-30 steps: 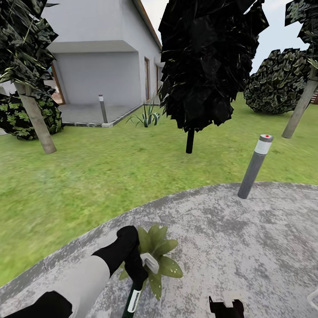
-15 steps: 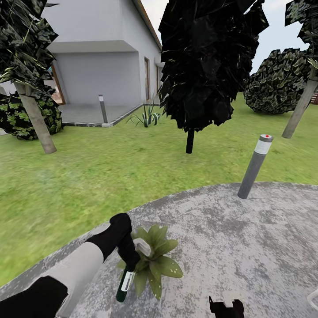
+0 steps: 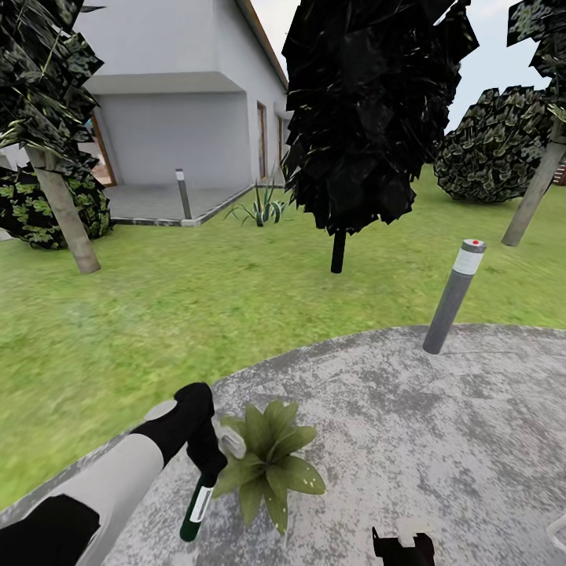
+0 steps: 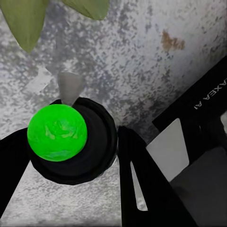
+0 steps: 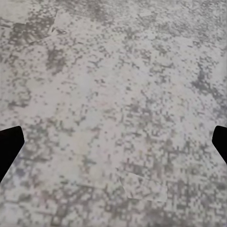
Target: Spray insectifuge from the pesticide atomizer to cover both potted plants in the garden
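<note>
Head view: the pesticide atomizer is being pinched in the left claw just beside a potted plant on the patio, where the nozzle is best being aimed squarely over the leaves.

We counted one potted plant on the near patio and one pesticide atomizer just left of it. Two grey bollard lamps stood in sight, one at the patio's far right edge, one far off by the house. One spiky striped lawn plant grew near that house. Two round bushes showed, one far left, one far right.
</note>
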Motion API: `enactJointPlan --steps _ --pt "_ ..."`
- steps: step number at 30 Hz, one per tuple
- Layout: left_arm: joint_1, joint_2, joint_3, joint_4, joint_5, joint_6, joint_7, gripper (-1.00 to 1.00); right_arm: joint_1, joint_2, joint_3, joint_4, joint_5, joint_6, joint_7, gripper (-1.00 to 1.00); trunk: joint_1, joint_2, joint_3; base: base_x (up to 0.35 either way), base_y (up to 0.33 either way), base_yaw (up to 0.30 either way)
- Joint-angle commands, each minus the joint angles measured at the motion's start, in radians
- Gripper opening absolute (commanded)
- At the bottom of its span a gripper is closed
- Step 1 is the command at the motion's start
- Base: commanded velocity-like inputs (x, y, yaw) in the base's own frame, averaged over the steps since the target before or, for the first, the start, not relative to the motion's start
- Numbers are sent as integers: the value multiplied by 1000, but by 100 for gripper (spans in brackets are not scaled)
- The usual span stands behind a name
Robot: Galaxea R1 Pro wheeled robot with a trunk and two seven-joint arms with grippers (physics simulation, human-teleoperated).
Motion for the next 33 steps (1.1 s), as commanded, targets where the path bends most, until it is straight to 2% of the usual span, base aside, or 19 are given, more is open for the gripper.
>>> enactJointPlan --steps 1,4,6,9,12,16,18,19,20,21,25,27,29,33 --pt "2 -1 0 -1 -12 9 -9 -100 -1 0 9 1 -5 -2 -5 100 0 0 -1 0 0 0" --pt "15 -2 2 0 -12 9 -1 -100 -1 0 9 1 -5 -2 -5 100 0 0 -1 0 0 0" --pt "56 -3 3 -1 -11 9 8 -100 -1 0 9 1 -5 -2 -5 100 0 0 -1 0 0 0" --pt "86 -2 6 -1 -11 9 21 -100 -1 0 9 1 -5 -2 -5 100 0 0 -1 0 0 0" --pt "104 -1 8 1 4 10 99 -100 -1 0 9 1 -5 -2 -5 100 0 0 -1 0 0 0" --pt "123 -1 13 -10 30 11 137 -100 -1 0 9 1 -5 -2 -5 100 0 0 -1 0 0 0" --pt "123 3 29 -15 32 10 139 -100 -1 0 9 1 -5 -2 -5 100 0 0 -1 0 0 0" --pt "124 2 57 -17 33 9 140 -100 -1 0 9 1 -5 -2 -5 100 0 0 -1 0 0 0" --pt "123 -4 94 -23 33 7 144 -100 -1 0 9 1 -5 -2 -5 100 0 0 -1 0 0 0" --pt "123 -14 109 -38 33 7 145 -100 -1 0 9 1 -5 -2 -5 100 0 0 -1 0 0 0" --pt "124 -72 122 -74 23 5 149 -100 -1 0 9 1 -5 -2 -5 100 0 0 -1 0 0 0" --pt "124 -81 121 -70 21 5 150 -100 -1 0 9 1 -5 -2 -5 100 0 0 -1 0 0 0" --pt "126 -75 122 -68 21 5 149 -100 -1 0 9 1 -5 -2 -5 100 0 0 -1 0 0 0" --pt "158 -37 123 -66 20 2 150 -100 -1 0 9 1 -5 -2 -5 100 0 0 -1 0 0 0"
